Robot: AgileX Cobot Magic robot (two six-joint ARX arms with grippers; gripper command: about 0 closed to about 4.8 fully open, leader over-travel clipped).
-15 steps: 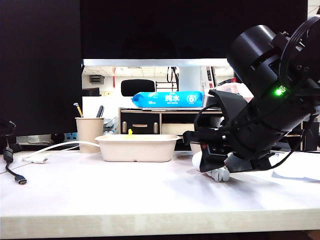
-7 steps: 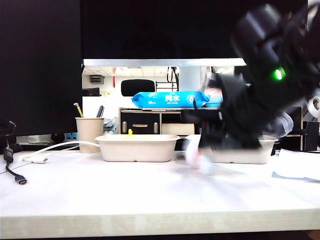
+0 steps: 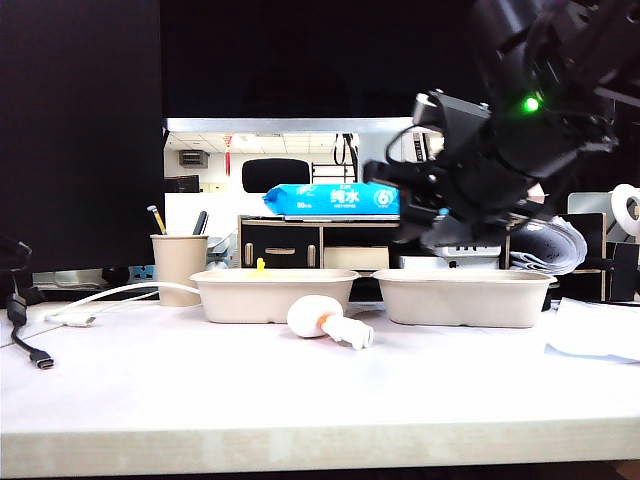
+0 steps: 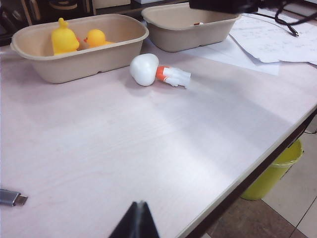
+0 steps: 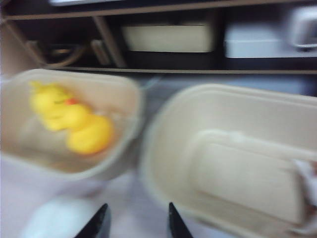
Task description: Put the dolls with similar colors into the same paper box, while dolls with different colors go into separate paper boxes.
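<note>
a: hovering above the right paper box (image 3: 463,297) is the right gripper (image 5: 134,220), its jaws parted with nothing between them, while the white figure with orange marks (image 3: 328,322) lies on its side on the desk (image 3: 300,400), just in front of the gap between the two boxes.

b: so that doll isn't held. what's the smart play?

a: i'd say come down over it again, line the jaws across the round white head instead of the thin legs, close gently, lift clear of the rim, then let go low inside the right box so it can't bounce out.

b: and the left gripper (image 4: 137,224)?

a: parked at the near left over bare desk, well away from everything; its jaws look closed to a point, holding nothing.

b: give me the count.

a: two paper boxes side by side at the far side. two yellow ducks (image 4: 79,39) sit together in the left paper box (image 4: 74,59). one white figure out on the desk. in the right box there's a white scrap at one end with a hint of orange-brown (image 4: 197,23), perhaps the spotted dog, but it's too blurred to call.

b: risk?

a: the rounded head may roll when it's touched, so a square grip matters.
</note>
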